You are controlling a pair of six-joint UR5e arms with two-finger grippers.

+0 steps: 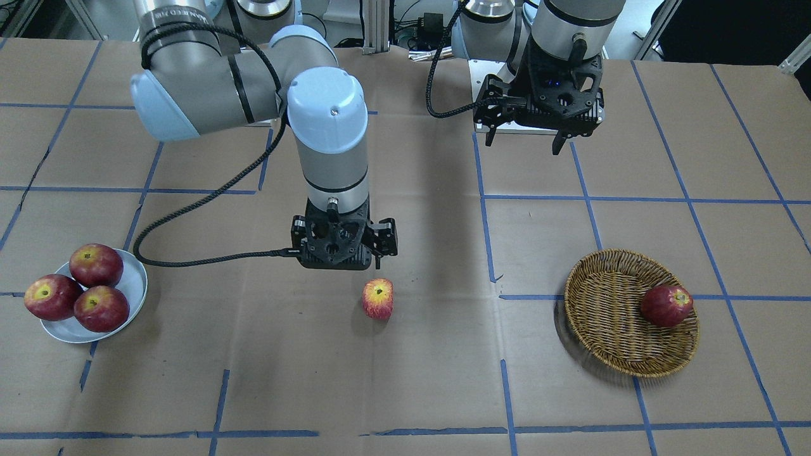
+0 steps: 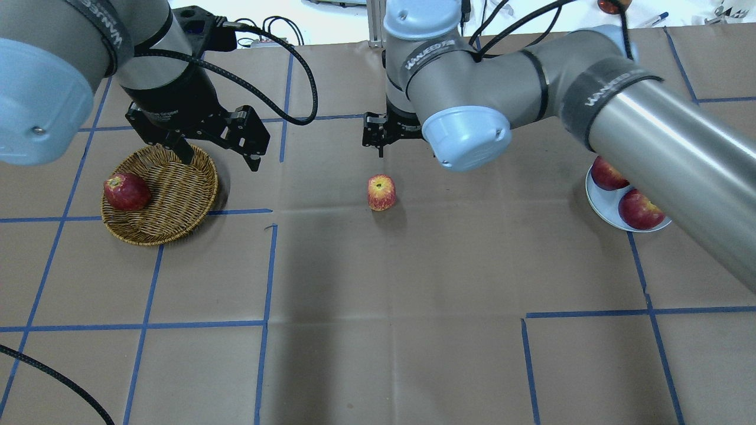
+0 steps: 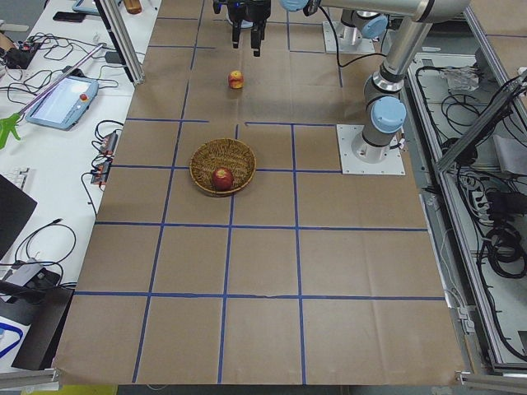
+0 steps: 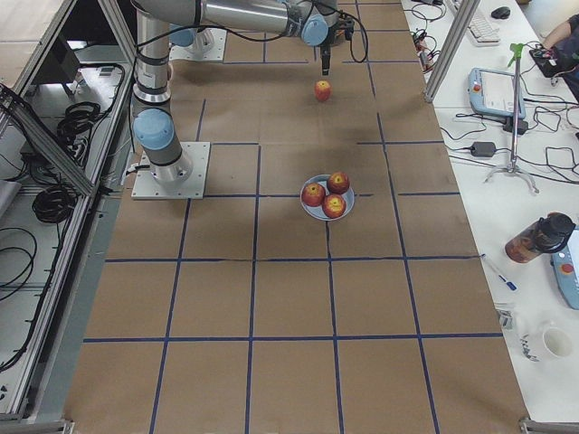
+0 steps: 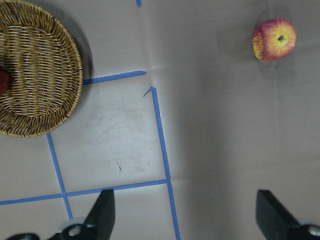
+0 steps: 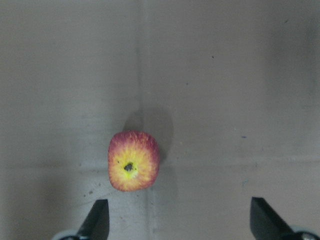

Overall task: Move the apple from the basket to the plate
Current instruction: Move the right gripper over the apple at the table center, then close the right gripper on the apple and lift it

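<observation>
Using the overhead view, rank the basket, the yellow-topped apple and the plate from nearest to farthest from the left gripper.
From the left gripper:
1. Basket, on the view's left, its rim right at the gripper's fingers.
2. Apple, lying loose in the middle.
3. Plate, at the far right.

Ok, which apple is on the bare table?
The yellow-blushed apple, mid-table; three dark red apples sit on the plate, a fourth in the basket.

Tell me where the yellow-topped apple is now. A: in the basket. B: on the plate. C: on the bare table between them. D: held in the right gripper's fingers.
C: the apple stands on the table, apart from the basket and the plate, nothing gripping it.
</observation>
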